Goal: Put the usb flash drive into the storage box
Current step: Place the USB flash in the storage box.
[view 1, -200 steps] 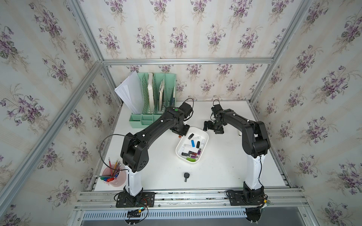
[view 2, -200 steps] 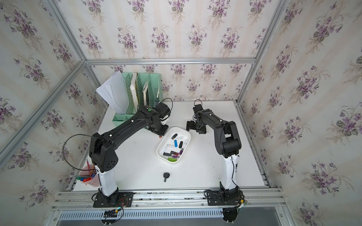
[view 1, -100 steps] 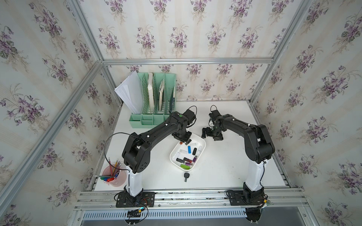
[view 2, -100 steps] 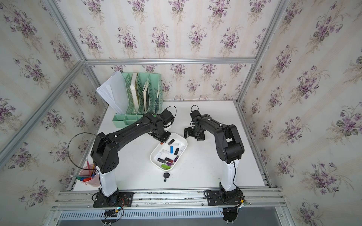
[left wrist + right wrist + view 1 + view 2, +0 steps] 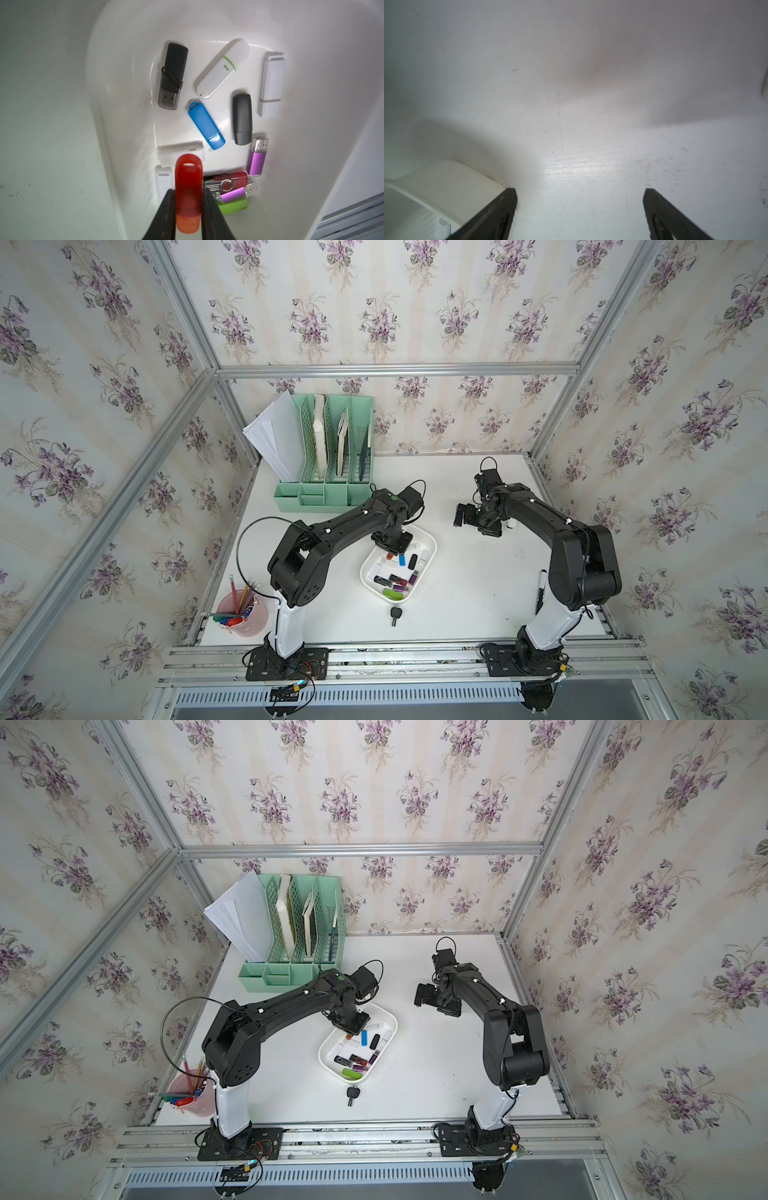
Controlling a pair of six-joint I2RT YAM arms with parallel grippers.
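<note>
Left fingers (image 5: 166,216) are pinched narrow on the red usb flash drive (image 5: 188,187), gripping it by its long sides. It hangs over the storage box (image 5: 116,83), close to one end wall and above a couple of white drives. Can't tell if it's touching them. The box also holds a blue drive (image 5: 205,125), plus black, purple and green ones. Right fingers (image 5: 497,214) are spread wide with nothing between them, over bare surface (image 5: 591,114), with a box corner just beside one of them.
</note>
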